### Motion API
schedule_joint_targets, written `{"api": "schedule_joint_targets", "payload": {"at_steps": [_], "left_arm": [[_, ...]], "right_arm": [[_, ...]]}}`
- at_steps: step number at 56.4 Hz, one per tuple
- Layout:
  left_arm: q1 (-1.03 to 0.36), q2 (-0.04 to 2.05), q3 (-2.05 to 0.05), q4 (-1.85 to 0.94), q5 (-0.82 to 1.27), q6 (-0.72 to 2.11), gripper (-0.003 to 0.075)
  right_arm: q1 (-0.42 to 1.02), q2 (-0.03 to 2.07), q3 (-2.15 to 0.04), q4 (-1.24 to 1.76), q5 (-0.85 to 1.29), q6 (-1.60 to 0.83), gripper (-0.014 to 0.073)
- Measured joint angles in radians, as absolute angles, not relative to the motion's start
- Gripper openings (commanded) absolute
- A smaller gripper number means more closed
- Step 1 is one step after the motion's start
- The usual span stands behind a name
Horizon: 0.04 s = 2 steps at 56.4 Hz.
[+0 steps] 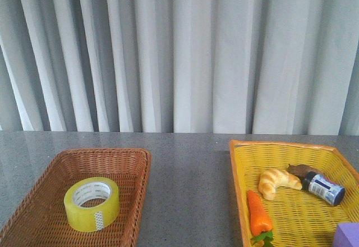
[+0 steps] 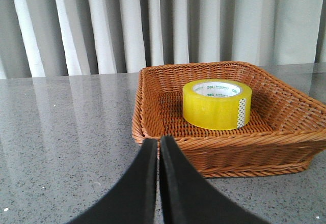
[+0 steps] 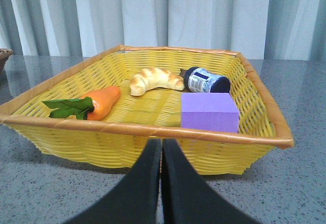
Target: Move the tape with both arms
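The tape roll [image 1: 91, 203] lies flat on its side face in the brown wicker basket [image 1: 33, 202] on my left of the table, hole upward, clear of the basket walls as far as I can judge. From the left wrist camera I see the same roll [image 2: 217, 104] sitting toward the middle of the basket [image 2: 153, 107], with the left gripper [image 2: 158, 147] hanging short of the near rim, its fingers pressed together and holding nothing. On the far side stands the yellow basket [image 1: 280, 151] with a croissant [image 1: 276, 182], a carrot [image 1: 258, 212], a small dark bottle [image 1: 323, 188] and the corner of a purple block [image 1: 349, 237]; the right gripper [image 3: 161, 147] waits just outside that basket's near wall [image 3: 153, 137], likewise clenched and empty. This scene fits two readings: the roll waiting in the brown basket to be carried across, or the roll already delivered there with both arms drawn back, and the task sentence names no goal to settle it. So I call the step in hand a rest pose with neither arm engaged. Any grasp on the roll would call for the fingers parted wide enough to span its wall and a descent over the rim; the tape's glossy side looks slippery, though the low camera angle makes that hard to confirm.
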State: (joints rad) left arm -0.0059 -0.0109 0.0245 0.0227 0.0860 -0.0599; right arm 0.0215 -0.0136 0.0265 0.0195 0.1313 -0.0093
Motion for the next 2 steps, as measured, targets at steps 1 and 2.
{"api": "schedule_joint_targets", "payload": {"at_steps": [1,2], "left_arm": [[-0.006,-0.011,0.024,0.023,0.086,-0.06,-0.0006],[-0.006,-0.011,0.024,0.023,0.086,-0.06,-0.0006]], "right_arm": [[0.022,-0.014,0.027,0.019,0.131,-0.009,-0.0007],[0.022,-0.014,0.027,0.019,0.131,-0.009,-0.0007]]}}
